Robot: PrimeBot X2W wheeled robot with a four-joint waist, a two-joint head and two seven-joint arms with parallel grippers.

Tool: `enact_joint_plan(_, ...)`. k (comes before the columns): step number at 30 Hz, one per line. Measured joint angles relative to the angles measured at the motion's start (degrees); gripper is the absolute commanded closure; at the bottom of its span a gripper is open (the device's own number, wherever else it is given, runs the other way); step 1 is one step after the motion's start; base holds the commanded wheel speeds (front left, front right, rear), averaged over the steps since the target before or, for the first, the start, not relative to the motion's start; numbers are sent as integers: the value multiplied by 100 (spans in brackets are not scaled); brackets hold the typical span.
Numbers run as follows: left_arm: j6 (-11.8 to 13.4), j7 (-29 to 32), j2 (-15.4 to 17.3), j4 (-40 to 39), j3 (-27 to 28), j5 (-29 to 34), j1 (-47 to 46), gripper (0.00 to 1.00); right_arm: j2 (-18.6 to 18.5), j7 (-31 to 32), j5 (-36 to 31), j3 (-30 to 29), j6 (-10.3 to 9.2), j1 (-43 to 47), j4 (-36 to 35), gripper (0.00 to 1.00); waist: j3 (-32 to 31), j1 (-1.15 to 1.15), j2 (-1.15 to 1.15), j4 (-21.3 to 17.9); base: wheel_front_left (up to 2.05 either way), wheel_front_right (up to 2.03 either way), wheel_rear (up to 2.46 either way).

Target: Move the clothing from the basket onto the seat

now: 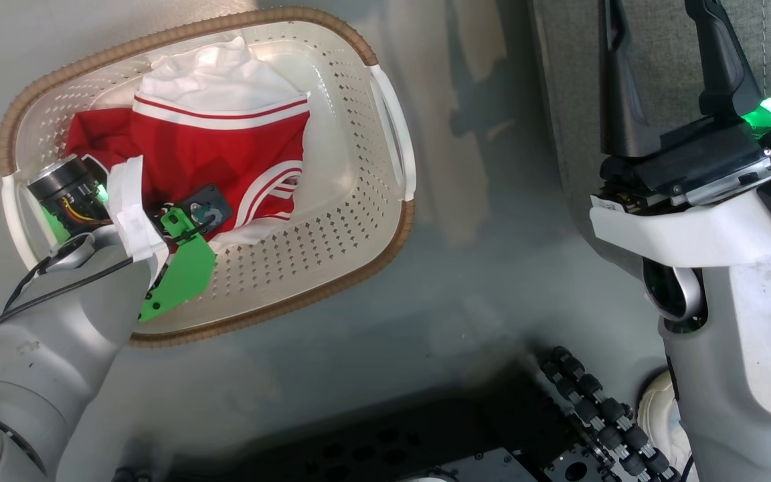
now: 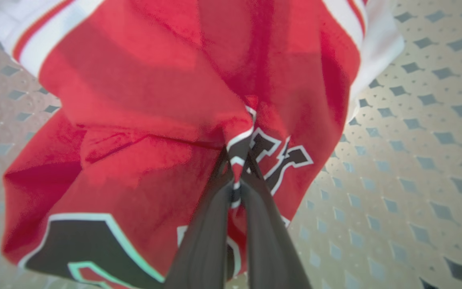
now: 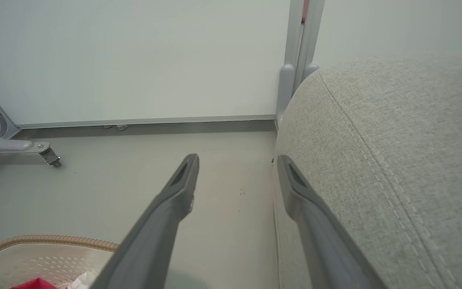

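Note:
The cream perforated basket [image 1: 359, 221] sits on the floor at the upper left of the head view. The red clothing [image 1: 225, 147], with white trim and a white part, is bunched in it. My left arm's wrist [image 1: 191, 221] reaches down into the pile. In the left wrist view my left gripper [image 2: 237, 160] is shut on a pinched fold of the red jersey [image 2: 142, 120] with black, white-outlined lettering. My right gripper [image 1: 666, 27] stands open with nothing in it beside the edge of the grey seat [image 1: 573, 80]. The right wrist view shows that gripper [image 3: 238, 160] and the seat [image 3: 395, 140].
Grey floor [image 1: 492, 268] lies between basket and seat. My dark base [image 1: 425, 435] shows along the bottom of the head view. In the right wrist view a white wall, a grey post [image 3: 299, 60] behind the seat and a caster foot [image 3: 50, 158] stand beyond.

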Motion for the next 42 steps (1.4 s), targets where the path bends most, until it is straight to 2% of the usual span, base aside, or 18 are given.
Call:
enact_joint_plan(8,0,-434,-171,-248,-1,0,0,100,0,0,-35,22,0,-22,121,0,-235,0,0,96,0,0,0)
enact_joint_plan(17,0,-909,-432,-407,-3,15,141,100,1,-1,-36,7,0,52,371,0,-781,0,0,197,0,0,0)
enact_joint_plan(31,0,-1791,-929,-802,-3,-427,707,100,2,-1,-154,-225,0,643,831,0,-2030,0,0,493,0,0,0)
enact_joint_plan(42,0,-1974,-1090,-1517,115,-1204,1080,100,2,-1,-233,-347,0,1316,1084,0,-3095,-1,0,787,0,0,0)
